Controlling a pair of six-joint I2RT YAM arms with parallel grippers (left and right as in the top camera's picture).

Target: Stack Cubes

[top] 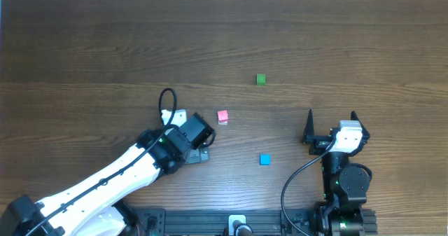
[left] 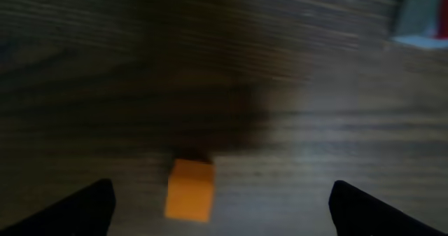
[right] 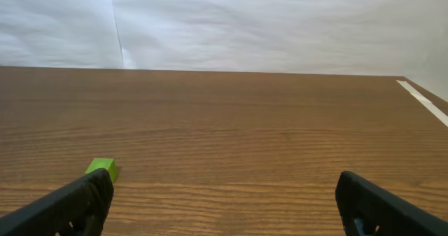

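Orange cube [left: 189,190] lies between the left arm's fingers [left: 80,211], spread wide, nearer to one; better to centre them first, lower, then close slowly. Right arm's fingers [right: 70,208] are also apart.

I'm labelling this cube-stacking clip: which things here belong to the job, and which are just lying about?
Job: small orange cube, small pink cube, small blue cube, small green cube, open left claw over the orange one.
Lying about: pale tape strip on the brown wooden table.
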